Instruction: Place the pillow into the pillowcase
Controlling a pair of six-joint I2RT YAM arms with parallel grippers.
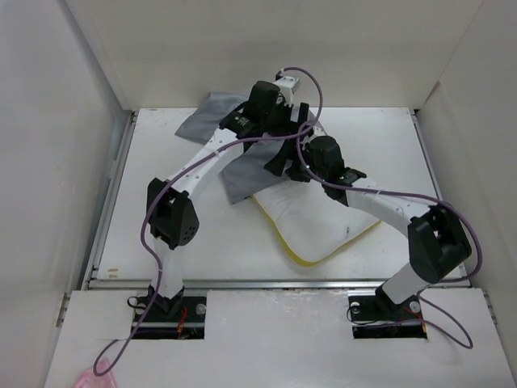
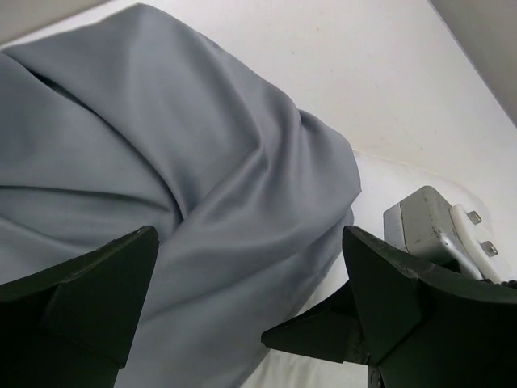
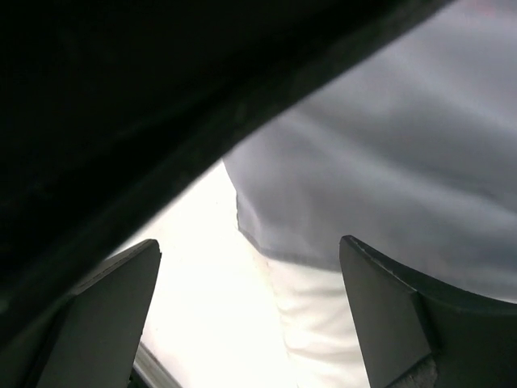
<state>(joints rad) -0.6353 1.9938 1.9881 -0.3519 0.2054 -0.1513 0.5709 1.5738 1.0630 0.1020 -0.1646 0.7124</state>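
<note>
Though the pillow point(image 1: 319, 226) lies mostly bare, cream with its yellow edge turned toward my bases, its far end sits under the pillowcase point(image 1: 242, 170) (tucked inside or merely covered, I cannot tell). It rests right of the middle of the table point(image 1: 161, 242), skewed, with one corner pointing at me.

The case is grey and wrinkled. It runs from that end toward the far left, where a corner lies flat against the back wall point(image 1: 242, 48).

My left pincer point(image 2: 250, 267) is spread wide above the grey folds, with nothing between its fingers. My right pincer point(image 3: 250, 279) gapes just as wide over the line where grey cloth meets cream, and it pinches nothing either. A dark blur fills the upper left of that view.

From above, both wrists crowd over the case at the far middle — left further back, right nearer, just at the pillow's covered end. A purple cable point(image 1: 145, 234) loops along each arm.
</note>
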